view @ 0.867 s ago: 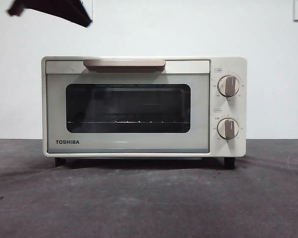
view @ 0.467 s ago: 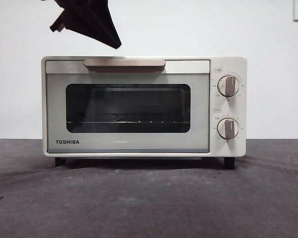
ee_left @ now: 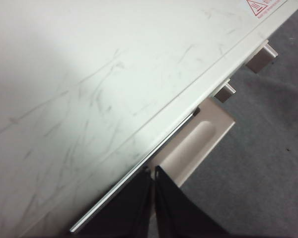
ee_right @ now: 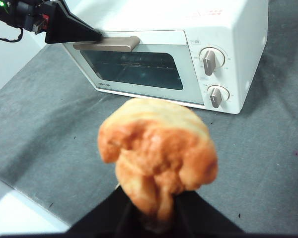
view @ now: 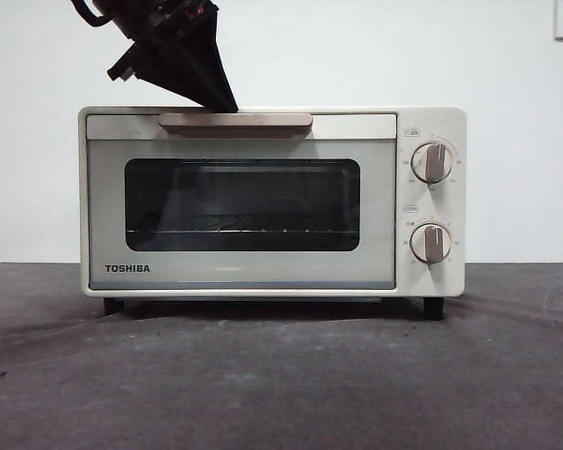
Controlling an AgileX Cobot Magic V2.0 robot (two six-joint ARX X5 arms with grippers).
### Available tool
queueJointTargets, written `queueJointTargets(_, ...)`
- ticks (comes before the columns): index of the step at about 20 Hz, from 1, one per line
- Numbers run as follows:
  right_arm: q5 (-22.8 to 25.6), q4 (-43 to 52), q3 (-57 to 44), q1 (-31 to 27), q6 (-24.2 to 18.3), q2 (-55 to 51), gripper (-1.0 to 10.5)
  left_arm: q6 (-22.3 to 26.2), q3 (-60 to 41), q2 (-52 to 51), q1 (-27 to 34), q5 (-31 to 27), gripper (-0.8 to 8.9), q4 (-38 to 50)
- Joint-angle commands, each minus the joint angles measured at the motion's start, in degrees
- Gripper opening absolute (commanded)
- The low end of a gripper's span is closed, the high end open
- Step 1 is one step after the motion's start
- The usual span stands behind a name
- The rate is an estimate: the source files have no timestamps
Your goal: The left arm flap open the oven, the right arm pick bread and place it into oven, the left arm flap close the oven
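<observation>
The cream-white oven (view: pixel 422 122) stands in the middle of the table with its glass door closed. My left gripper (view: pixel 227 105) comes down from the upper left, jaws shut, its tip at the top front edge just behind the beige handle (view: pixel 263 120). The left wrist view shows the shut left gripper (ee_left: pixel 153 171) against the oven top's edge (ee_left: pixel 114 99), beside the handle (ee_left: pixel 198 144). My right gripper (ee_right: pixel 151 210) is shut on the golden bread (ee_right: pixel 156 153), held above the table well in front of the oven (ee_right: pixel 238 49). That view also shows the left gripper (ee_right: pixel 92 35) at the handle's middle.
Two round knobs (view: pixel 432 161) sit on the oven's right panel. A wire rack (view: pixel 244 230) shows through the window. Grey cloth (view: pixel 281 375) covers the table in front, and a white wall stands behind.
The left gripper has come down and to the right from the top left corner until its tip reaches the oven's handle. The oven door stays closed.
</observation>
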Motion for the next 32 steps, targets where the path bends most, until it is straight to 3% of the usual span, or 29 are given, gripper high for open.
queueJointTargets(1,-0.1,0.8,0.9,0.2,1.0,0.1,0.3,1.2,1.0,1.4,-0.4,-0.7,0.16,-1.1)
queueJointTargets(11,-0.1,1.1,0.9,0.2,1.0,0.1,0.3,3.5,1.0,1.4,-1.7,-2.0,0.16,-9.0)
queueJointTargets(18,-0.1,1.1,0.9,0.2,1.1,0.1,0.3,3.8,0.7,1.3,-5.4,-6.4,0.16,-13.7)
queueJointTargets(27,-0.2,1.1,0.9,0.2,1.1,0.1,0.3,2.7,-2.8,0.5,-9.5,-7.6,0.16,-13.7)
queueJointTargets(32,-0.1,1.1,0.9,0.2,1.0,0.1,0.3,-0.6,-9.8,-4.5,-10.9,-8.0,0.16,-8.6)
